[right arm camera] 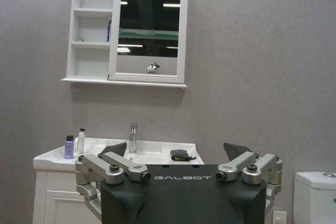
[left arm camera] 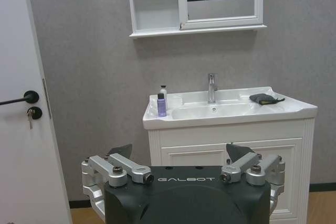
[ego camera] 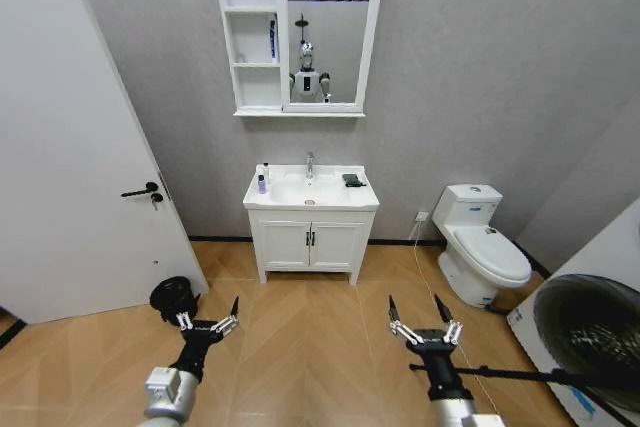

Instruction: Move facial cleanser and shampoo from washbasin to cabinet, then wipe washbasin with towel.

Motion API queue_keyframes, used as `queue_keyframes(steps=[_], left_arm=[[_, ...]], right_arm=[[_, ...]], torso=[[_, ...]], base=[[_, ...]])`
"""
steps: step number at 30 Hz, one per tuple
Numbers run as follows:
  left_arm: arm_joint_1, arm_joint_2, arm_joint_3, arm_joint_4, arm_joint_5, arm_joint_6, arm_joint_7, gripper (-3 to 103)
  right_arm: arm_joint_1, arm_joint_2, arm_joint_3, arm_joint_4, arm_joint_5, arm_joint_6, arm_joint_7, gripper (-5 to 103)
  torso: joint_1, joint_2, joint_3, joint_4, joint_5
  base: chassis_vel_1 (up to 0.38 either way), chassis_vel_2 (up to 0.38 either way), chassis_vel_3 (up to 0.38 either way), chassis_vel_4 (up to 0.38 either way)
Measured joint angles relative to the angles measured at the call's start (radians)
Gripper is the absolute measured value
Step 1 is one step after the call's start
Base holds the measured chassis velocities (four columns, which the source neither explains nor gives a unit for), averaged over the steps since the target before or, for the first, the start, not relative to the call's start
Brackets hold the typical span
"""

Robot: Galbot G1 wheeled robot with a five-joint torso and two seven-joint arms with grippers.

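Note:
The white washbasin (ego camera: 325, 194) stands against the far wall, well ahead of me. On its left rim stand a small purple bottle (ego camera: 262, 184) and a white bottle (ego camera: 266, 171); which is the facial cleanser and which the shampoo I cannot tell. The dark towel (ego camera: 352, 180) lies on the right rim. Above hangs the cabinet (ego camera: 252, 32) beside its mirror. My left gripper (ego camera: 205, 309) and right gripper (ego camera: 415, 305) are held out level in the air, both open and empty. The wrist views show the purple bottle (left arm camera: 161, 106) (right arm camera: 69, 148), the towel (left arm camera: 265, 98) (right arm camera: 181, 154), and the open grippers (left arm camera: 179, 150) (right arm camera: 175, 148).
A white door (ego camera: 70, 147) stands at the left, a toilet (ego camera: 485, 247) at the right, and a washing machine (ego camera: 590, 337) at the near right. A black round object (ego camera: 172, 295) sits on the floor by the door. A blue tube (ego camera: 272, 39) stands on the cabinet's middle shelf. Wood floor lies open before the vanity (ego camera: 310, 242).

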Motion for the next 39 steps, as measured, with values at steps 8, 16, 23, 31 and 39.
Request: queue_keyframes(steps=[8, 16, 23, 31, 39], left_arm=[[-0.002, -0.002, 0.007, 0.005, 0.003, -0.012, 0.001, 98], [-0.006, -0.005, 0.018, 0.012, 0.011, -0.019, 0.005, 98], [-0.008, -0.01, 0.027, 0.015, 0.02, -0.02, 0.007, 98], [-0.004, -0.015, 0.028, 0.012, 0.023, -0.023, 0.009, 98], [-0.005, -0.019, 0.03, 0.014, 0.027, -0.023, 0.009, 98]], right_arm=[[0.0, 0.005, 0.0, -0.012, -0.001, 0.002, -0.008, 100], [-0.001, 0.015, 0.001, -0.03, -0.001, 0.022, -0.01, 100], [-0.007, 0.016, 0.003, -0.025, -0.001, 0.027, -0.008, 100], [-0.009, 0.016, -0.001, -0.026, -0.002, 0.029, -0.007, 100], [-0.007, 0.015, 0.0, -0.028, -0.002, 0.029, -0.007, 100]], torso=[[0.0, 0.0, 0.0, -0.0001, 0.0], [0.0, 0.0, 0.0, 0.0, 0.0], [0.0, 0.0, 0.0, 0.0002, 0.0002], [0.0, 0.0, 0.0, 0.0003, 0.0005], [0.0, 0.0, 0.0, 0.0001, 0.0003]], base=[[0.0, 0.0, 0.0, 0.0], [-0.018, 0.024, 0.015, -0.016], [-0.144, 0.152, 0.141, -0.141], [-0.229, 0.246, 0.239, -0.241], [-0.299, 0.327, 0.317, -0.312]])
